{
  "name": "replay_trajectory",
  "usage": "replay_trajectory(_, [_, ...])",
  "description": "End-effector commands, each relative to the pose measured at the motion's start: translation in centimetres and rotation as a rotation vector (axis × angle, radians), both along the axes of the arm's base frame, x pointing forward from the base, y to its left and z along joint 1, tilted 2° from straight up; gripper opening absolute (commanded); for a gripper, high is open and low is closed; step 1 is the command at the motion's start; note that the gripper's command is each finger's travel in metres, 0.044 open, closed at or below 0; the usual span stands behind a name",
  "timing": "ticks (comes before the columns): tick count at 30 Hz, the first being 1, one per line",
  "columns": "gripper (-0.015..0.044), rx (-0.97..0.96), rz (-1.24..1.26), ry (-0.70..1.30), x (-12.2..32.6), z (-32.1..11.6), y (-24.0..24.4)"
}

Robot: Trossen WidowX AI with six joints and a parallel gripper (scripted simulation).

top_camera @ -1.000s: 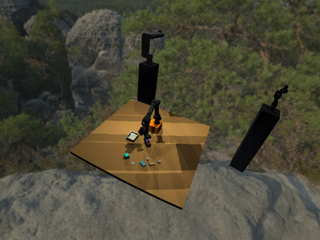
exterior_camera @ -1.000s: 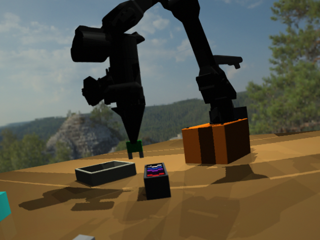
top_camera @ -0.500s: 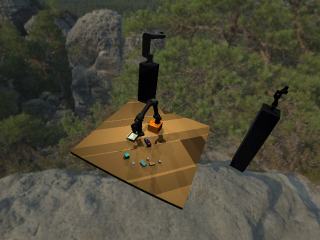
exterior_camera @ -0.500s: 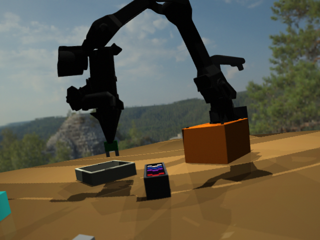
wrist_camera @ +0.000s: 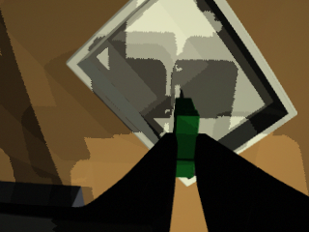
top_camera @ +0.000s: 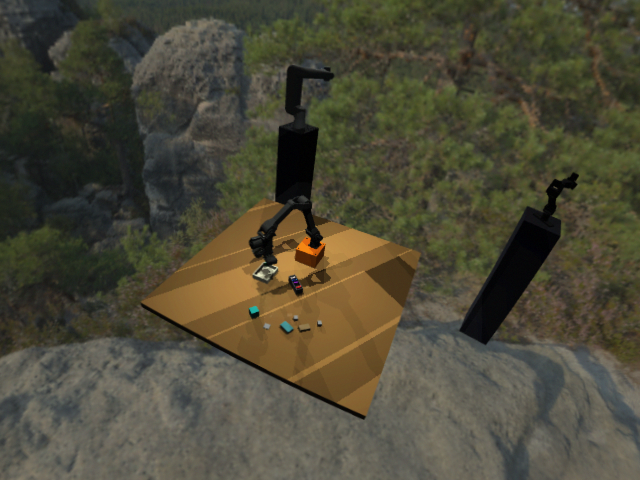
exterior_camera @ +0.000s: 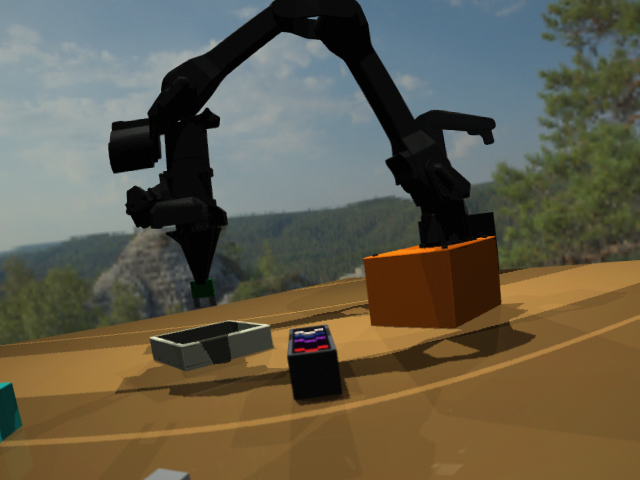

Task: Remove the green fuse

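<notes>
The gripper (exterior_camera: 202, 281) is clamped on the green fuse (exterior_camera: 202, 289), which hangs well above the tray (exterior_camera: 206, 347), clear of the fuse block (exterior_camera: 313, 361) to the right. Extraction looks done; lowering into the tray and releasing remain.

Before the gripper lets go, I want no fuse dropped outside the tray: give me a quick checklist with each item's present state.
1. Green fuse clamped in the gripper: ok.
2. Fuse out of the fuse block: ok.
3. Gripper and fuse apart from block and other fuses: ok.
4. Fuse over the tray interior: wrist view says yes, near one corner; ok, marginal.
5. Fuse low enough to release: not ok, well above the tray rim.
6. Tray floor free of other items: ok.
</notes>
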State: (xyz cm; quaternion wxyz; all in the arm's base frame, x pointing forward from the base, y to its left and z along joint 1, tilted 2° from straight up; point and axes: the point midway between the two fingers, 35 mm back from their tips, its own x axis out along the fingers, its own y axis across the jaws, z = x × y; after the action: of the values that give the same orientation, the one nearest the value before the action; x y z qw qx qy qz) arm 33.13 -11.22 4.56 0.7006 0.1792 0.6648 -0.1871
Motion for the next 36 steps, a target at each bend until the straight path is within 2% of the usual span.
replay_trajectory(1, [0.0000, 0.001, 0.007, -0.004, -0.1, 0.1, -1.0])
replay_trajectory(29, [0.0000, 0.002, 0.007, -0.004, 0.1, -3.9, -1.1])
replay_trajectory(36, [0.0184, -0.001, 0.003, -0.002, 0.1, -3.6, -1.1])
